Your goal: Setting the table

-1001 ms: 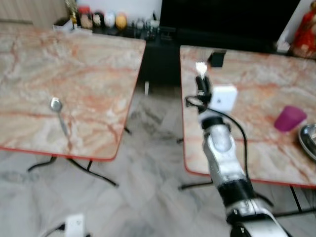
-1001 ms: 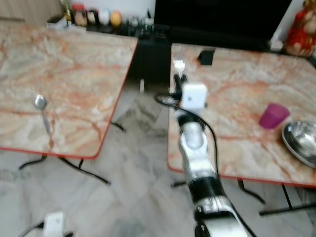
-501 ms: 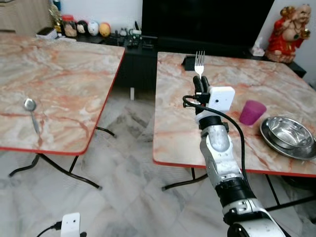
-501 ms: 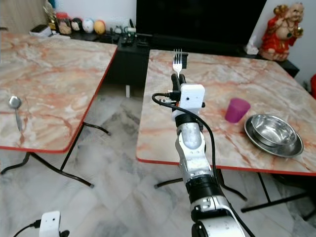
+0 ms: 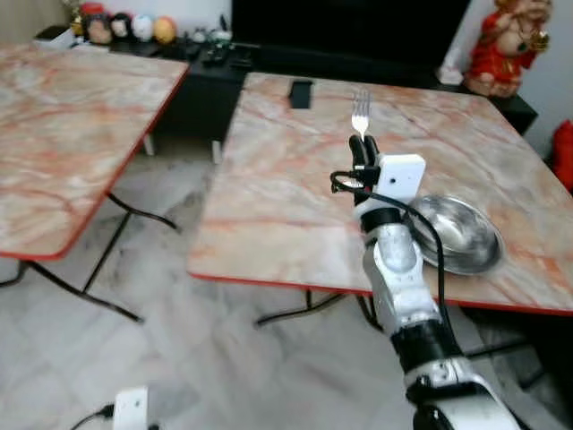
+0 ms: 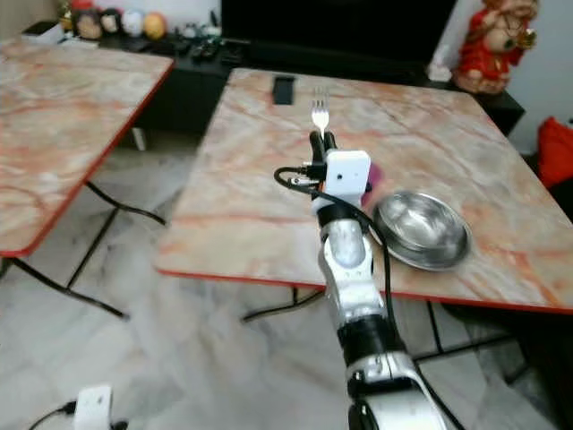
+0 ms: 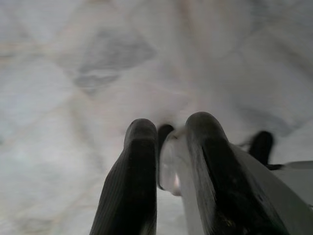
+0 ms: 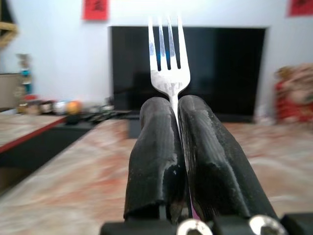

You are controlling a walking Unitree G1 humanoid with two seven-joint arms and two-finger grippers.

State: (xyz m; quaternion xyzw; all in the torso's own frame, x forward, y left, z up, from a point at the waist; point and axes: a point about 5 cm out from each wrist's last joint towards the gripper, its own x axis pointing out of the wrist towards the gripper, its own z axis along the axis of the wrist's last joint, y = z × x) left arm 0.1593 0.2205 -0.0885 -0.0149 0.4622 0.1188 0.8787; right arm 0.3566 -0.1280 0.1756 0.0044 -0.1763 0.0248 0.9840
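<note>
Standing upright in the right gripper (image 6: 320, 140), the fork (image 6: 319, 111) has its tines pointing up and its handle pinched between the two black fingers (image 8: 156, 152), whose jaws are pressed together on it. Fork and gripper are held in the air above the near middle of the right-hand counter (image 6: 260, 188), a marble-patterned top with a red edge. The silver right arm (image 6: 351, 278) rises from the lower part of the head views, with a white camera block (image 6: 346, 173) on its wrist and a black cable looping beside it.

Just to the right of the wrist, a steel bowl (image 6: 423, 229) sits on the counter, near the front edge. A bit of pink cup (image 6: 372, 176) shows behind the camera block, mostly hidden by it. A small black object (image 6: 284, 88) lies at the far side of the counter, well apart from the bowl. A red figurine (image 6: 488, 43) stands beyond the far right corner, next to a large black screen (image 8: 215, 68) against the wall.

A second counter (image 5: 63, 125) of the same pattern stands to the left, across a gap of grey marble floor (image 5: 134, 358). Small jars and round ornaments (image 5: 125, 27) line a dark shelf behind it. The left wrist's white camera block with a cable is held above the floor near the bottom of the view.

The left gripper (image 7: 166, 147) hangs over the floor; its jaws look slightly apart, with a pale blurred shape between them that cannot be made out
</note>
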